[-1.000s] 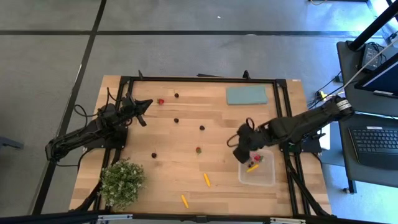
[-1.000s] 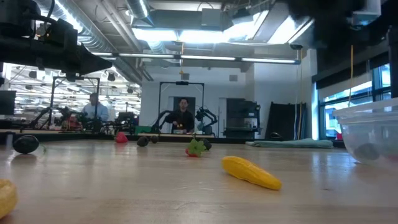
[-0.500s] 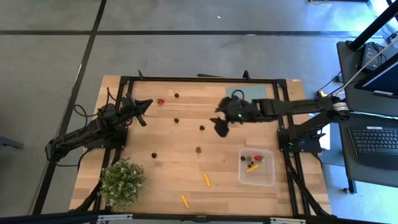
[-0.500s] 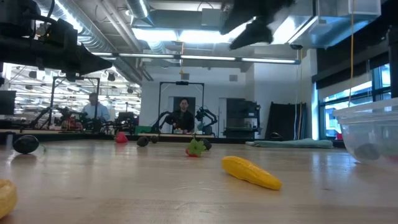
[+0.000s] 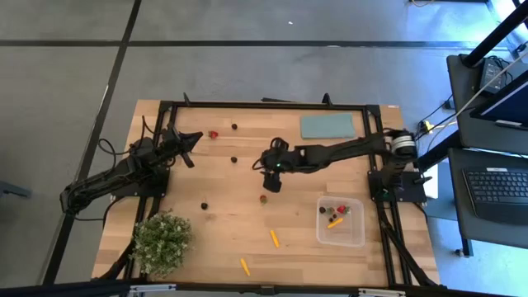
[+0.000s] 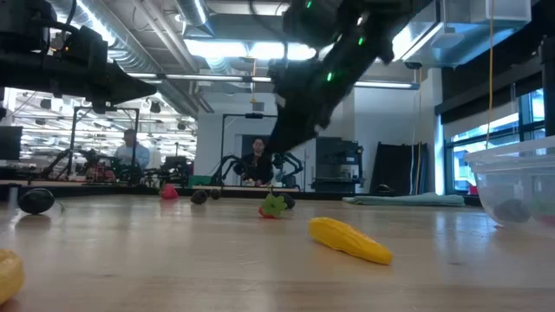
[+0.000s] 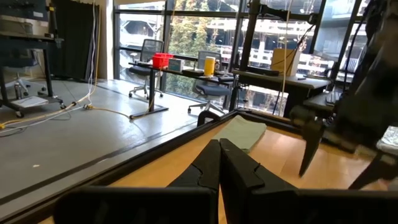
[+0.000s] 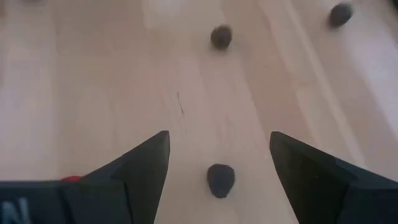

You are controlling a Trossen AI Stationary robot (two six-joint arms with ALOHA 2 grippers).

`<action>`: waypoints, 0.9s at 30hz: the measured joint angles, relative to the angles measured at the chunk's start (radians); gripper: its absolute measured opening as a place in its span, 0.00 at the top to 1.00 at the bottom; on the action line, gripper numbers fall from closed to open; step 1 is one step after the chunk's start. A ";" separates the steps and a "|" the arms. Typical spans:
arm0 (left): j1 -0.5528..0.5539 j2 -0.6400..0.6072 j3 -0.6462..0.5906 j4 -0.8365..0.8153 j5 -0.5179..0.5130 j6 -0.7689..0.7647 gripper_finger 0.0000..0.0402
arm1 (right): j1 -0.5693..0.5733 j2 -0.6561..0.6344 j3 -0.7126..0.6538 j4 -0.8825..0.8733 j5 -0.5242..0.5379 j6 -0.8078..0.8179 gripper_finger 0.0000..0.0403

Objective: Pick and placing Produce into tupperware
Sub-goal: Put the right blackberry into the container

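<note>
**A:** so the right gripper (image 5: 270,183) was out over the middle of the table, fingers spread apart, with a dark round piece (image 8: 220,179) sitting on the wood between the two fingertips in the wrist view. Not touching it as far as I could see. How would you have grabbed that thing?

**B:** looked tiny and light to me, probably firm-ish and prone to rolling. I'd have closed across its middle, straight down, gently. It's basically a ball, so no long axis to line up with.

**A:** and the rest of the produce?

**B:** scattered. A red berry (image 5: 263,198) lay just beside that gripper, another red one (image 5: 213,134) sat up near the left arm, and more dark ones (image 5: 233,159) were dotted around. Those berries might squash, so a soft pinch.

**A:** the carrot sticks?

**B:** those were the only ones with a direction. One (image 5: 274,238) lay well apart from the tupperware (image 5: 356,238), its long axis running diagonally on the wood. I'd have pinched it across the short way, mid-length.

**A:** box status?

**B:** clear tub near the right arm's base, already holding a few pieces. The left gripper (image 5: 188,148) was parked at its own side, fingers together.
</note>
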 joint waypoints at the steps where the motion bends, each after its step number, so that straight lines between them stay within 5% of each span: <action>1: 0.000 0.000 0.000 0.000 0.000 0.000 1.00 | 0.000 0.021 0.000 0.010 0.000 -0.002 0.31; 27: 0.000 0.000 0.000 -0.027 0.000 0.001 1.00 | -0.033 0.104 -0.109 0.100 -0.017 0.081 0.35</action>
